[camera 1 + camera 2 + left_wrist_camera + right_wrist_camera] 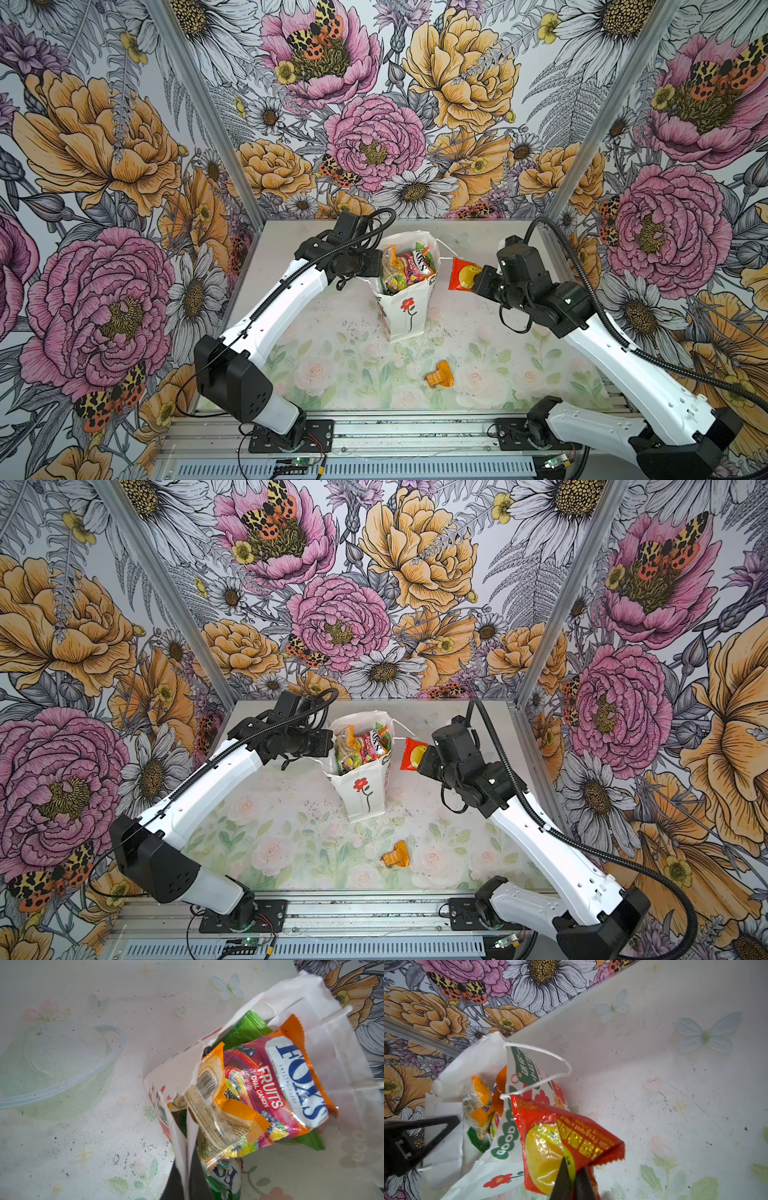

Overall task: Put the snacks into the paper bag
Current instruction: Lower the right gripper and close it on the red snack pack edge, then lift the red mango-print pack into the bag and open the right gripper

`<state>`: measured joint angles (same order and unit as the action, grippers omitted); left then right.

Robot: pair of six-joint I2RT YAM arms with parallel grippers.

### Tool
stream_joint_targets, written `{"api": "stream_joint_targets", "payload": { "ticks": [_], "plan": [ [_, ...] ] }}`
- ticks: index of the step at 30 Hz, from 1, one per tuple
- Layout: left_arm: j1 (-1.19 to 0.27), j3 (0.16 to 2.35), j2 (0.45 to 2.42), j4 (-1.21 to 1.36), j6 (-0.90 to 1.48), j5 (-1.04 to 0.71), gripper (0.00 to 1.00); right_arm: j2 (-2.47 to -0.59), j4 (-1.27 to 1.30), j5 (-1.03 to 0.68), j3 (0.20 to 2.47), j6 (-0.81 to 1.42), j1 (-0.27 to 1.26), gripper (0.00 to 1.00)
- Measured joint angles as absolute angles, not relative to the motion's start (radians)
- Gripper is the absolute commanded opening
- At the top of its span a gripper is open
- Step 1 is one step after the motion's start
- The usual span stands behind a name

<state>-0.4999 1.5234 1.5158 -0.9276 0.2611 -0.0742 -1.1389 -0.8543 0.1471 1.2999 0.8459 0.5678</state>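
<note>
A crumpled orange packet [439, 375] lies alone at the front of the table [316, 332], well apart from the upright paper bag [405, 311] mid-table. The left gripper [377, 266] pinches the bag's torn left rim, its fingertips mostly hidden by paper. The right gripper [478, 279] clamps a red-yellow packet [462, 273] aloft just beside the right rim, touching the cord handle [550, 1057]. A FOX'S packet [291, 1088] tops the snacks [405, 266] crowding the bag's mouth.

Lit brightly and evenly from above; soft shadows only. Bowed at the edges in both top views. Glints on the red-yellow packet [560, 1147]; blurs nearest the wrist lenses.
</note>
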Motion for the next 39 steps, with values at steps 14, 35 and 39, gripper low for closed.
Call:
{"api": "stream_joint_targets", "payload": {
  "ticks": [14, 35, 39],
  "plan": [
    [-0.5, 1.523, 1.516, -0.928, 0.261, -0.074, 0.0, -1.416, -0.833, 0.098, 1.642, 0.733, 0.611, 0.05],
    [-0.5, 1.523, 1.515, -0.928, 0.261, -0.074, 0.0, -1.632, -0.834, -0.008, 1.736, 0.693, 0.669, 0.05],
    [-0.5, 1.523, 1.515, -0.928, 0.261, -0.074, 0.0, -1.656, -0.834, -0.02, 1.736, 0.689, 0.669, 0.1]
  ]
}}
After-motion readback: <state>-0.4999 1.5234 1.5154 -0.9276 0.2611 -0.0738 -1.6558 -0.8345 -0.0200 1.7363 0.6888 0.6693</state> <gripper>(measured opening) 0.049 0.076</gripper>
